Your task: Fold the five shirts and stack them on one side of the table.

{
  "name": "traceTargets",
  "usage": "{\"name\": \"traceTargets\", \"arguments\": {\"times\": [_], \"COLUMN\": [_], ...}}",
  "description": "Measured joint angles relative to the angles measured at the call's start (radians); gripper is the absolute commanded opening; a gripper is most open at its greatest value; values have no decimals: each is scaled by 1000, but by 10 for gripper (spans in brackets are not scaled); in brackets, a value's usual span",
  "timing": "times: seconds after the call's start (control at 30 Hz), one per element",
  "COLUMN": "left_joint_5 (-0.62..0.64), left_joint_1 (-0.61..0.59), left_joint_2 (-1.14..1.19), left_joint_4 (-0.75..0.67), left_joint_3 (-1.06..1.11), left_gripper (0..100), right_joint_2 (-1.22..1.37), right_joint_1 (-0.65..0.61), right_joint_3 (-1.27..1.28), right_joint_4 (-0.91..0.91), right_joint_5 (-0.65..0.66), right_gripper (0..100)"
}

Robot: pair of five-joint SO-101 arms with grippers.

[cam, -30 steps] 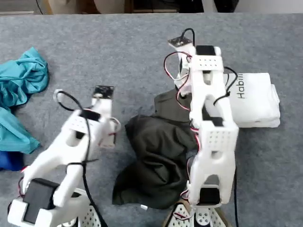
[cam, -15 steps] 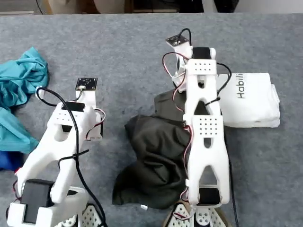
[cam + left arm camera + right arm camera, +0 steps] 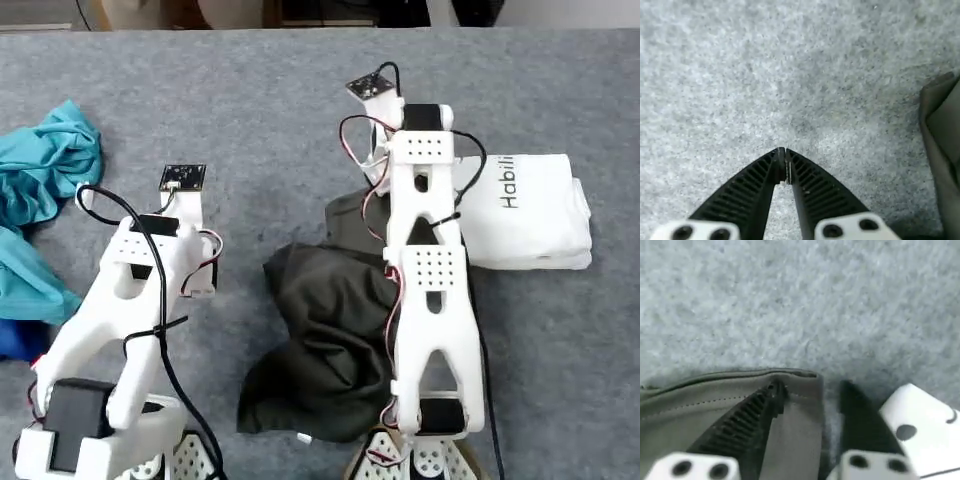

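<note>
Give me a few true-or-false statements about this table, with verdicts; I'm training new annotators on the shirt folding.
1. The jaws of the left arm are shut on nothing, above bare table. True.
2. The dark shirt lies neatly folded. False: it is crumpled, partly under the right arm.
3. The white shirt lies folded beside the right arm. True.
4. The jaws of the right arm are shut. False: they stand open at the dark shirt's edge, one jaw on the cloth.
5. The teal shirt lies on the white shirt. False: it lies crumpled at the opposite edge of the table.
</note>
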Motion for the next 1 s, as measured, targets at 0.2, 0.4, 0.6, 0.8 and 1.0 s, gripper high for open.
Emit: {"name": "traceTargets", "arguments": {"times": [0.2,0.4,0.6,0.8,1.0], "left_joint_5": [0,0,0,0,0], "left_joint_1": [0,0,0,0,29], "left_joint_2": [0,0,0,-94,-230], "left_joint_4": [0,0,41,57,57], "left_joint_3": [0,0,-6,-6,-6], "left_gripper": [19,19,19,19,21], "right_joint_2": [0,-18,-161,-486,-773], "right_joint_1": [2,2,3,58,153], "right_joint_3": [0,-18,-72,-87,-89], "right_joint_4": [-2,5,9,9,-28], "right_joint_5": [0,-34,-101,-130,-130], "right_gripper": [3,2,2,2,2]}}
